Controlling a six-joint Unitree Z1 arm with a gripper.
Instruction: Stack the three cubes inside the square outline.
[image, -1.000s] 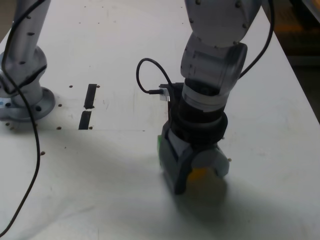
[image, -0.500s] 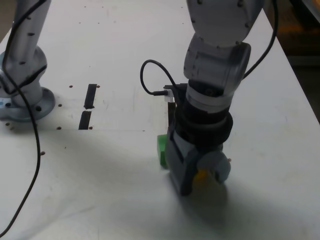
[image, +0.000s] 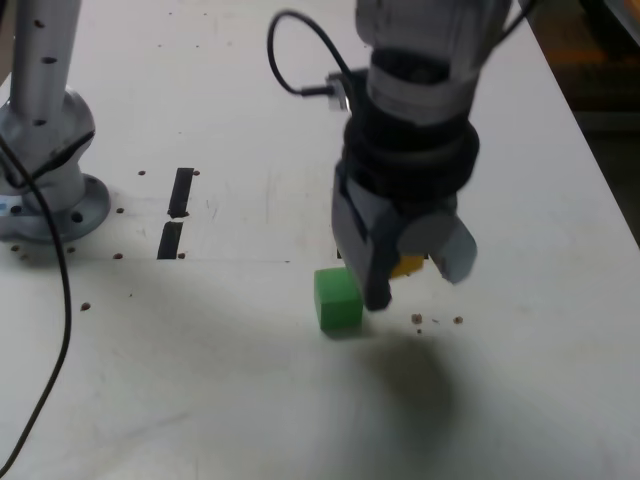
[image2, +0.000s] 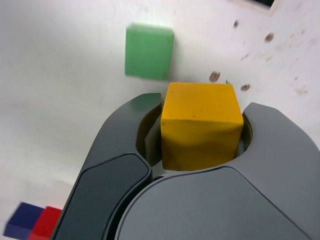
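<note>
I have the yellow cube (image2: 200, 125) clamped squarely between the jaws of the gripper (image: 405, 270), clear of the bench (image: 250, 400), just above and beside the green cube (image: 337, 298), which sits flat on the bench. The red cube (image2: 46, 222) peeks in only at the wrist view's edge, next to a dark blue block (image2: 22, 220). I cannot see the square outline in either view; two short black strips (image: 176, 212) lie well off to the exterior view's left of the green cube. I judge this the carry step. To do it well I keep the grip firm, stay high enough to pass over the green cube, find the outline before descending, and lower the yellow face flat and square.
</note>
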